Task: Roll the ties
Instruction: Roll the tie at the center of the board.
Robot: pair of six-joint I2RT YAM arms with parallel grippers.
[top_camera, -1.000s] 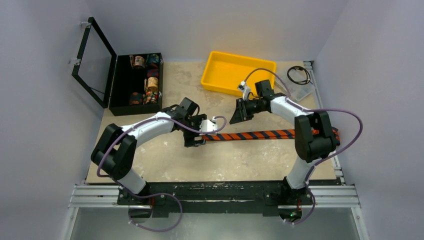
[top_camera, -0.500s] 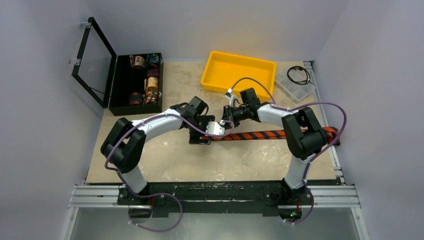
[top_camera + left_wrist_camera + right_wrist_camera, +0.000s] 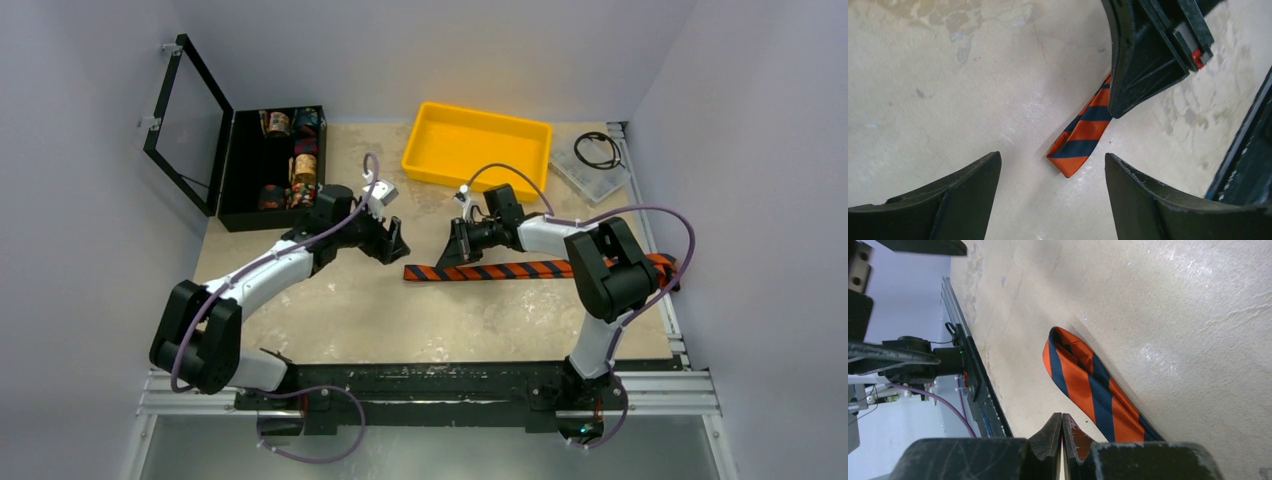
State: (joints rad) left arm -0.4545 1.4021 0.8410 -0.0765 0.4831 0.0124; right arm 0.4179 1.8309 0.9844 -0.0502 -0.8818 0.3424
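Right gripper (image 3: 1062,416): your fingertips are pressed together with nothing between them, low over the table just beside the tie's narrow end; whether they touch the cloth cannot be told.
Left gripper (image 3: 1050,159): your jaws stand wide apart and hold nothing, facing the tie's tip from the left.
Long narrow orange-and-navy striped fabric tie (image 3: 530,270): you have it lying flat and unrolled on the beige tabletop (image 3: 330,320), running rightward under the right arm.
Yellow plastic tray (image 3: 478,109): sits at the far side, behind the right gripper.
Black hinged case (image 3: 240,170): lid open, far left; it holds several patterned fabric rolls (image 3: 303,168).
Clear plastic box (image 3: 600,185): far right, a coiled black cable (image 3: 598,150) on it.
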